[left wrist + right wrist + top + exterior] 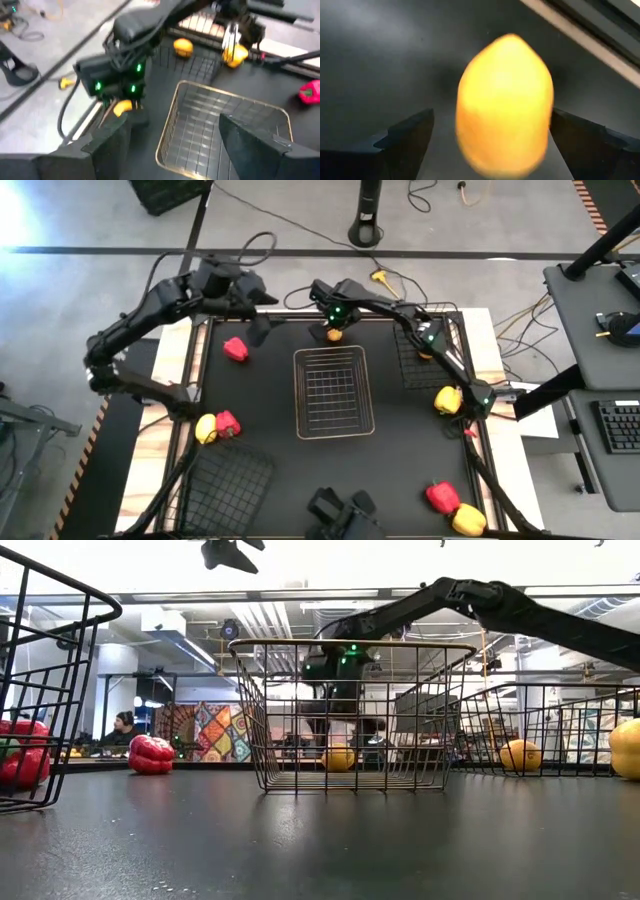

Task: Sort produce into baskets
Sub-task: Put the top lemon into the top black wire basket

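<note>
A yellow-orange lemon [504,100] lies on the black table at the far middle; it also shows in the high view [334,334] and the low view [338,758]. My right gripper [335,326] points down over it, open, one finger on each side of it [492,125]. My left gripper [262,320] hangs open and empty above the table's far left, near a red pepper [235,348]. The pale wire basket [333,420] stands empty at the table's middle. A second lemon [520,755] lies in the black basket [410,365] at the far right. My right gripper stands over the lemon from above, its fingers [405,135] beside the lemon's two long sides [545,115]. The lemon rests on the table. I cannot tell whether the fingers touch it.
A yellow pepper [448,400] lies at the right edge. A yellow pepper [206,429] and a red pepper [228,423] lie at the left. A red pepper [442,497] and a yellow fruit [467,520] lie near right. A second black basket [228,485] stands near left.
</note>
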